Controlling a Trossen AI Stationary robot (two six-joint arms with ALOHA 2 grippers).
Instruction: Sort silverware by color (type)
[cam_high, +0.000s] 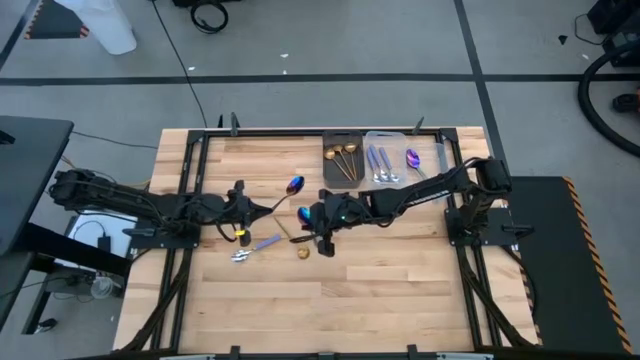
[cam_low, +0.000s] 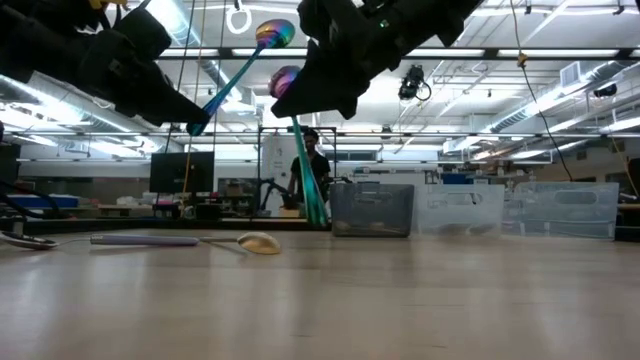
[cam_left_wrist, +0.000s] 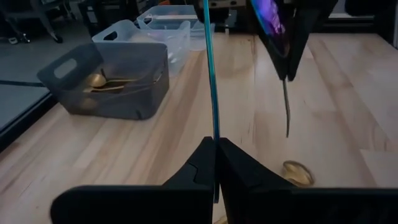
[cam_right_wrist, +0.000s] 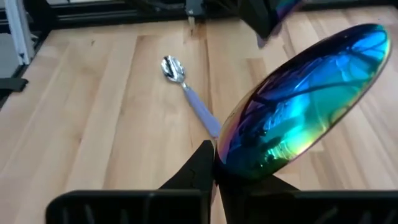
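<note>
Above the middle of the wooden table (cam_high: 400, 290), both dark arms reach inward from opposite sides and meet near the centre. Left gripper (cam_high: 243, 210), coming from the left edge, has its fingers pinched together on the teal handle of an iridescent spoon (cam_high: 295, 185), whose rainbow bowl points up and away toward the far side. Right gripper (cam_high: 322, 222), coming from the right edge, is likewise clamped on a second iridescent spoon (cam_right_wrist: 305, 102), its blue-green bowl standing just beyond the fingertips. At the far edge sit three bins side by side: a dark bin (cam_high: 328, 160) holding gold spoons (cam_high: 345, 158), a clear bin (cam_high: 395, 135) holding silver spoons (cam_high: 380, 165), and a further clear bin (cam_high: 441, 155) holding a purple spoon (cam_high: 413, 158). On the tabletop just near of the grippers lie a lavender-handled spoon (cam_high: 255, 246) and a gold spoon (cam_high: 301, 251), both untouched.
</note>
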